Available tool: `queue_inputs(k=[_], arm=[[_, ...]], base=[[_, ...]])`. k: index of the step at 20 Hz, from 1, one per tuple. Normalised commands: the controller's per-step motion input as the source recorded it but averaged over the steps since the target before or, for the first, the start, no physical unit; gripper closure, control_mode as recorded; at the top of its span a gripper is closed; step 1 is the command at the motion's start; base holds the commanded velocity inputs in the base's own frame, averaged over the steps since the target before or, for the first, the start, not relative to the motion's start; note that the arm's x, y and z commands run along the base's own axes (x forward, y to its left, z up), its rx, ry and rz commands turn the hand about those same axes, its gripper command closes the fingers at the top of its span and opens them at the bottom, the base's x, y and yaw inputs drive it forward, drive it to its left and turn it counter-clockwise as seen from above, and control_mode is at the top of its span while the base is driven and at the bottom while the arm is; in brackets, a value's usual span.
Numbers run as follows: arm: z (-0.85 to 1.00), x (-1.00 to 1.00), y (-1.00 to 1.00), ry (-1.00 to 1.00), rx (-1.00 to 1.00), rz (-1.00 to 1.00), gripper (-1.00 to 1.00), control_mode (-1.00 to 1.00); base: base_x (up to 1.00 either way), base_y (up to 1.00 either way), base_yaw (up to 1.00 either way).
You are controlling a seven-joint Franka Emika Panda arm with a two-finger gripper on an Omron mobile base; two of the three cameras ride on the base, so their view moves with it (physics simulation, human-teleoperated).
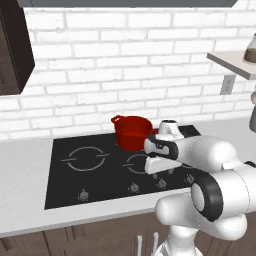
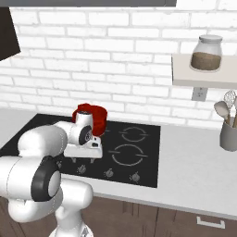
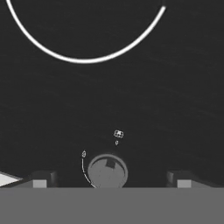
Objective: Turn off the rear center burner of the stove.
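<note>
Our fingers are standing spread wide, released and grasping nothing, with a small silver knob sitting between them, untouched. We are hovering low over the stove, in the middle of its front knob row. The rear center burner is sitting at the back of the glass, apparently under the red pot. We are judging one risk: the knobs look alike, so closing on a neighbour would switch the wrong ring. The hand view is showing the knob's dial marks; the base views are showing the pot and the whole row.
</note>
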Motion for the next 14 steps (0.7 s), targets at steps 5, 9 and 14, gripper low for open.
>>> queue_inputs(k=[5, 9, 14], arm=[[-0.42, -0.04, 0.0, 0.02, -0.02, 0.0, -1.0, -1.0], [-0.37, -0.03, 0.01, 0.01, -0.02, 0.0, -1.0, -1.0], [-0.16, 0.0, 0.02, 0.01, 0.0, 0.0, -1.0, -1.0]], base=[[0.0, 0.0, 0.0], [0.0, 0.0, 0.0], [0.0, 0.0, 0.0]])
